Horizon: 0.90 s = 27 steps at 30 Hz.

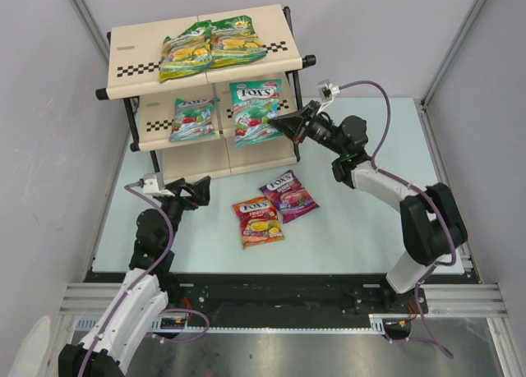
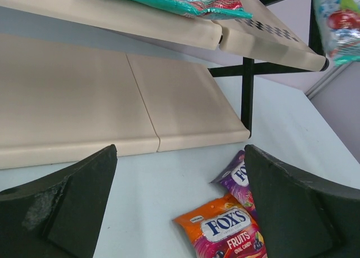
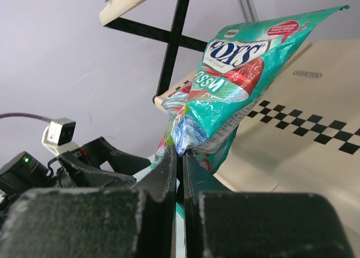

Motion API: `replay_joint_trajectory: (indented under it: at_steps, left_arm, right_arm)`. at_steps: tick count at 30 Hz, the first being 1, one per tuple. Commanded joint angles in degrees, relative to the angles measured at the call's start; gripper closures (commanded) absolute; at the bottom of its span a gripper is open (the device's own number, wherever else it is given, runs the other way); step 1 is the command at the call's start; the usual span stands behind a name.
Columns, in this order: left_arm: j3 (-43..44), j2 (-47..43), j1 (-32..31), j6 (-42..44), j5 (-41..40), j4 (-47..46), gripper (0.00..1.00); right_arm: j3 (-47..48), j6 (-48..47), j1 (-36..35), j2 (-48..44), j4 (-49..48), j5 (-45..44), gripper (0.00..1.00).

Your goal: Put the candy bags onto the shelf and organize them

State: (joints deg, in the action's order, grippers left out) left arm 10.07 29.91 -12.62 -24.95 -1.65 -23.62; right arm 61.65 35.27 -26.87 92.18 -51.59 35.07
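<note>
The stepped shelf (image 1: 131, 61) stands at the back left. Two green-yellow bags (image 1: 212, 47) lie on its top tier. One teal bag (image 1: 194, 118) lies on the middle tier. My right gripper (image 1: 283, 124) is shut on the second teal bag (image 1: 256, 110) and holds it at the middle tier's right half; the right wrist view shows the bag (image 3: 236, 78) pinched between the fingers (image 3: 169, 168). The red-orange bag (image 1: 257, 220) and the purple-pink bag (image 1: 288, 195) lie on the table. My left gripper (image 1: 197, 190) is open and empty by the bottom tier (image 2: 112, 100), left of those bags (image 2: 225, 232).
Grey walls close in the left, back and right. The shelf's black frame post (image 2: 246, 92) stands at the bottom tier's right corner. A black rail (image 1: 271, 291) runs along the table's near edge.
</note>
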Motion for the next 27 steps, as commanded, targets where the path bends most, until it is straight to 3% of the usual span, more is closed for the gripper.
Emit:
replay_joint_trajectory:
  at_steps: [1,27]
  left_arm:
    - [-0.49,-0.03,0.14,1.04,1.12,-2.75,0.01]
    - [-0.84,0.32,0.14,0.87,1.12,-3.72,0.01]
  right_arm:
    - [5.75,9.10,1.12,6.06,-15.80,2.46,1.00]
    - [24.04,12.11,-1.16,24.97,-15.03,3.52,1.00]
